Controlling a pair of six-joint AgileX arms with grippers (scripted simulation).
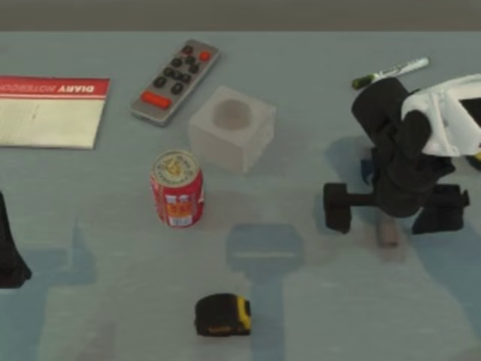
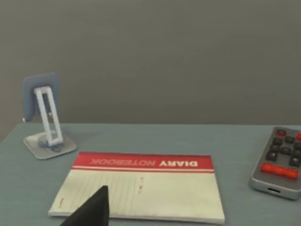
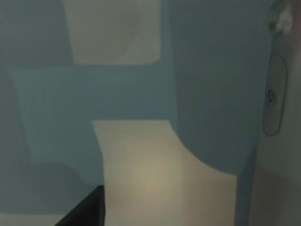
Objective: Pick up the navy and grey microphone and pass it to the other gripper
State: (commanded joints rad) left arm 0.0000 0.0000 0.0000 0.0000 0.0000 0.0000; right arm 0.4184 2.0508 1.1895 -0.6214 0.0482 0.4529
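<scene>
A notebook [image 1: 51,110] lies at the upper left of the frame on the bench [image 1: 316,316], with a remote control [image 1: 174,80] to its right near the top edge. A cube-shaped block [image 1: 231,128] sits just right of the remote, and a can [image 1: 177,188] lies below and left of that block. A tape measure [image 1: 222,315] rests alone at bottom centre. At upper right, a marker [image 1: 391,73] lies above the right gripper [image 1: 394,210], under which the microphone [image 1: 388,233] shows. The left gripper [image 1: 10,252] sits at the left edge.
</scene>
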